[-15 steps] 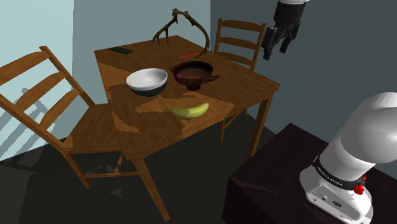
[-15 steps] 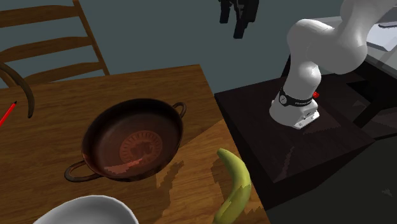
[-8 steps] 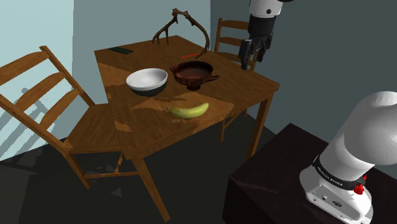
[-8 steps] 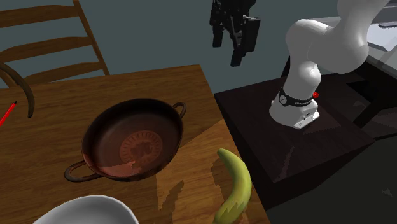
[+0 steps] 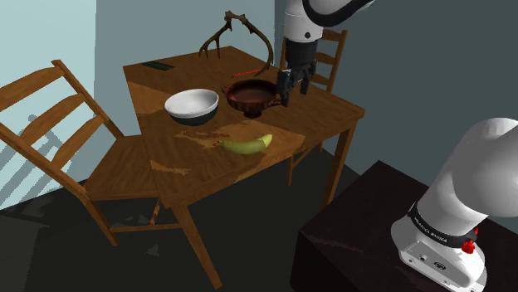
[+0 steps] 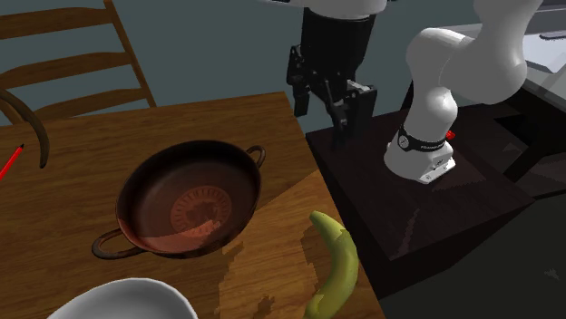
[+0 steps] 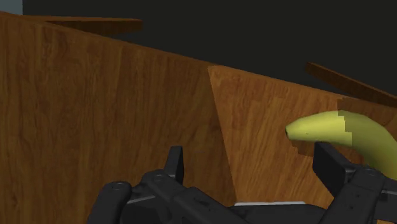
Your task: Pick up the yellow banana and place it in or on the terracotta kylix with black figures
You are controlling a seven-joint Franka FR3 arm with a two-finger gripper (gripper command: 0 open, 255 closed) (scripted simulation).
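Wooden table [image 5: 207,162], end effector [image 5: 288,88] spread empty near kylix [image 6: 143,195], banana [image 5: 246,144] apart, inner roundel [image 6: 201,213] in second exterior view

No word or number can be read with certainty. On the lowest part of the white robot arm [image 5: 486,166], a dark band [image 5: 437,235] goes around the base. It carries a line of small pale letters, but they are too small to spell out. In the second exterior view the same base shows a small round mark [image 6: 402,141], like a dial, with no readable sign inside it. The dark brown two-handled shallow bowl [image 6: 192,210] on the brown wooden desk [image 6: 109,145] has a round reddish drawing in its middle; this is a pattern and not writing.
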